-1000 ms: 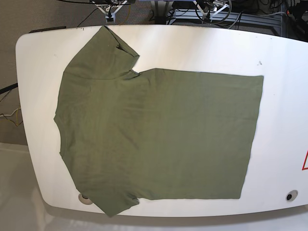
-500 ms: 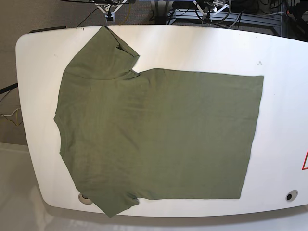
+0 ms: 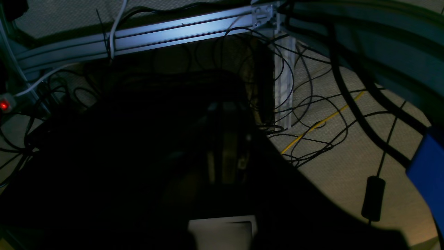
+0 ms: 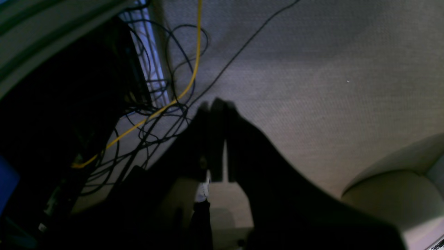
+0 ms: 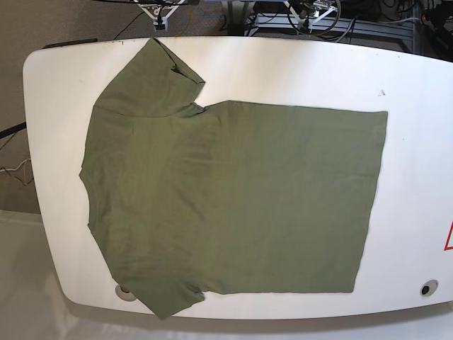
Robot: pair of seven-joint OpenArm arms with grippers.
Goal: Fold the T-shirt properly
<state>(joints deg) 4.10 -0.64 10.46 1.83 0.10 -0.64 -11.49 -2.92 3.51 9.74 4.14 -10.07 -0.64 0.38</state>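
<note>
The olive-green T-shirt (image 5: 226, 195) lies spread flat on the white table (image 5: 410, 85), neck end to the left, hem to the right. One sleeve (image 5: 159, 71) points to the far edge, the other (image 5: 166, 297) reaches the near edge. Both grippers show at the top edge of the base view. In the right wrist view my right gripper (image 4: 215, 104) hangs over carpet, its dark fingers pressed together with nothing between them. My left gripper (image 3: 227, 114) is a dark silhouette over floor cables, shut and holding nothing.
Table edges curve at the left and near sides. A small round fitting (image 5: 427, 288) sits at the near right corner, another (image 5: 125, 291) by the near sleeve. Cables and metal frame rails (image 3: 145, 34) lie on the floor beyond the table.
</note>
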